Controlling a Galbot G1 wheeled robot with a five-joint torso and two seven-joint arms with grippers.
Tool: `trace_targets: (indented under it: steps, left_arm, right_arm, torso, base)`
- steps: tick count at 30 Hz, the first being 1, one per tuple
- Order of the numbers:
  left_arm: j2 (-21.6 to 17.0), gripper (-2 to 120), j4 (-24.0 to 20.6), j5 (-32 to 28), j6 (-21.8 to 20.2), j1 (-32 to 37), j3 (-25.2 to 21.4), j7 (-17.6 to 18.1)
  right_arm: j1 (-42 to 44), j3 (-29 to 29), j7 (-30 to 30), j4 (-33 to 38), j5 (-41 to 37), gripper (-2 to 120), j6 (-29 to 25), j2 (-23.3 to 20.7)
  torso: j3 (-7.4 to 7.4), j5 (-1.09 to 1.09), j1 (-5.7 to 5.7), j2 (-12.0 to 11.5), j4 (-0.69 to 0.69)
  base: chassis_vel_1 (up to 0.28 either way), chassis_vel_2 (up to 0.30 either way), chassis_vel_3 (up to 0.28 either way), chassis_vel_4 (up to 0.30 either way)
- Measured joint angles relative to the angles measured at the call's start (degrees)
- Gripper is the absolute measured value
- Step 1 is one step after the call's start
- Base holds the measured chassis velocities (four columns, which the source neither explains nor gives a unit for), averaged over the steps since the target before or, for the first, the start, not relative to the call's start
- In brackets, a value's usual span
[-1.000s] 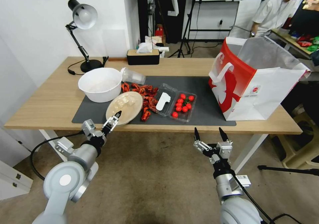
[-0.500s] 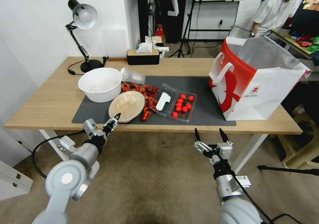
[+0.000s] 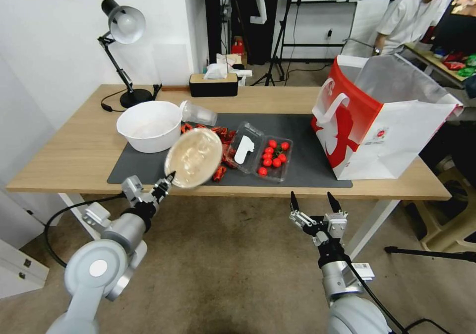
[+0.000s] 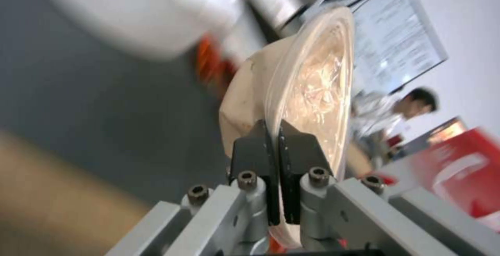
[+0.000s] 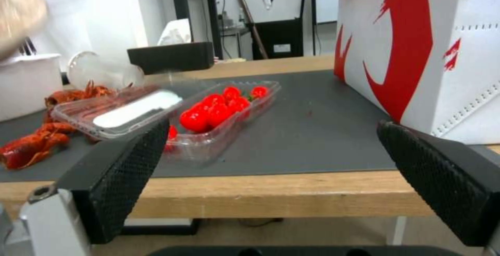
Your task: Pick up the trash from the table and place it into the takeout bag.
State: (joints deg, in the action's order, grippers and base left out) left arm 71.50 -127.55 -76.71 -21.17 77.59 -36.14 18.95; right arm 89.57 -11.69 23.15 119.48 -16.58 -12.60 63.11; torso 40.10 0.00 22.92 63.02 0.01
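Left gripper (image 3: 166, 183), low in the left half of the head view, is clamped on the rim of a round beige bowl (image 3: 194, 157), which is held tilted up on edge above the near edge of the table (image 3: 74, 155); in the left wrist view the two fingers (image 4: 255, 152) are seen pressed together on that rim (image 4: 291, 104). Right gripper (image 3: 313, 203) is held below the table's front edge, lower centre-right, with its jaws spread wide and nothing between them. The task is judged to be at an early stage: one piece has been lifted, nothing can be seen inside the takeout bag (image 3: 377, 121), which stands open at the right end of the table, well apart from the beige bowl. Left on the dark grey mat (image 3: 302, 160) are a white bowl (image 3: 148, 125), a clear plastic cup (image 3: 197, 112) lying on its side, red crayfish shells (image 3: 220, 148) and a clear tray of red tomatoes (image 3: 271, 156). A desk lamp (image 3: 121, 31) and a black tissue box (image 3: 213, 83) are set along the far edge. Beyond the table, tripods and a white wall are seen, and the floor is brownish.
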Motion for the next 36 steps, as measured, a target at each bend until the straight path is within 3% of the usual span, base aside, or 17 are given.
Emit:
trace_targets:
  steps: [4,10,13,14,16,17,18,20,22,24,25,27,30,33,34,36]
  left_arm:
    - [-3.9,0,-0.4,-0.3,1.6,-5.5,0.0,-1.1]
    - [-9.5,0,2.0,-0.6,4.1,-14.0,4.3,-4.1]
    - [-13.6,0,6.5,-1.2,6.2,-25.4,13.0,-6.5]
    - [-13.6,0,6.5,-1.2,6.2,-25.4,13.0,-6.5]
    - [-14.8,0,11.3,-1.3,7.2,-35.0,19.8,-6.9]
    - [-14.8,0,11.3,-1.3,7.2,-35.0,19.8,-6.9]
    - [-14.8,0,13.1,-1.3,7.5,-38.9,22.6,-7.1]
    - [-14.1,0,17.2,-1.2,8.1,-48.2,29.8,-7.5]
    - [-13.7,0,18.2,-1.0,8.2,-50.4,31.8,-7.8]
    - [-11.3,0,22.7,0.7,8.7,-58.1,40.1,-8.7]
    - [-11.3,0,22.7,0.7,8.7,-58.1,40.1,-8.7]
    - [-6.9,0,29.3,4.5,9.0,-65.5,48.3,-11.0]
    - [-4.3,0,32.2,6.4,9.0,-68.5,51.3,-11.8]
    - [2.7,0,38.3,9.7,9.0,-74.8,56.1,-13.0]
    - [2.7,0,38.3,9.7,9.0,-74.8,56.1,-13.0]
    - [7.2,0,42.7,12.9,9.6,-78.4,58.8,-15.5]
  right_arm:
    - [0.1,0.1,-0.1,0.3,0.2,100,0.0,0.2]
    - [0.9,0.2,-0.1,0.9,1.6,100,0.0,0.7]
    - [1.8,0.0,-0.2,1.2,2.2,100,0.0,0.7]
    - [1.8,0.0,-0.2,1.2,2.2,100,0.0,0.7]
    - [2.1,-0.3,-0.1,1.2,2.4,100,0.0,0.7]
    - [2.1,-0.3,-0.1,1.2,2.4,100,0.0,0.7]
    - [2.3,-0.5,0.0,1.2,2.5,100,0.1,0.7]
    - [2.7,-0.9,0.1,1.2,2.8,100,0.2,0.7]
    - [2.8,-1.0,0.2,1.2,2.9,100,0.3,0.7]
    - [3.1,-1.3,0.4,1.3,3.1,100,0.3,0.8]
    - [3.1,-1.3,0.4,1.3,3.1,100,0.3,0.8]
    - [3.4,-1.7,0.6,1.3,3.4,100,0.4,1.0]
    - [3.6,-1.8,0.7,1.3,3.5,100,0.4,1.1]
    - [4.1,-2.3,0.7,1.4,3.6,100,0.5,1.2]
    - [4.1,-2.3,0.7,1.4,3.6,100,0.5,1.2]
    - [4.4,-2.9,0.7,1.4,3.6,100,0.5,1.3]
  torso:
    - [0.00,0.00,0.00,0.0,-0.01]
    - [0.00,-0.01,0.00,0.0,0.01]
    - [0.01,0.00,0.00,0.0,-0.03]
    - [0.01,0.00,0.00,0.0,-0.03]
    - [0.02,0.00,0.01,0.0,-0.02]
    - [0.02,0.00,0.01,0.0,-0.02]
    - [0.02,0.00,0.01,0.0,0.00]
    - [0.02,0.01,0.01,0.0,0.00]
    - [0.01,0.03,0.01,0.0,-0.01]
    - [0.02,0.02,0.00,0.0,-0.04]
    - [0.02,0.02,0.00,0.0,-0.04]
    - [0.02,0.02,0.01,0.0,0.00]
    - [0.02,0.01,0.01,0.0,0.00]
    - [0.01,0.03,0.00,0.0,-0.03]
    - [0.01,0.03,0.00,0.0,-0.03]
    - [0.01,0.04,-0.01,0.0,-0.04]
  base:
    - [0.000,0.000,0.000,0.000]
    - [0.000,0.000,0.000,0.000]
    - [0.000,0.000,0.000,0.000]
    - [0.000,0.000,0.000,0.000]
    - [0.000,0.000,0.000,0.000]
    - [0.000,0.000,0.000,0.000]
    - [0.000,0.000,0.000,0.000]
    - [0.000,0.000,0.000,0.000]
    - [0.000,0.000,0.000,0.000]
    - [0.000,0.000,0.000,0.000]
    - [0.000,0.000,0.000,0.000]
    - [0.000,0.000,0.000,0.000]
    - [0.000,0.000,0.000,0.000]
    - [0.000,0.000,0.000,0.000]
    - [0.000,0.000,0.000,0.000]
    - [0.000,0.000,0.000,0.000]
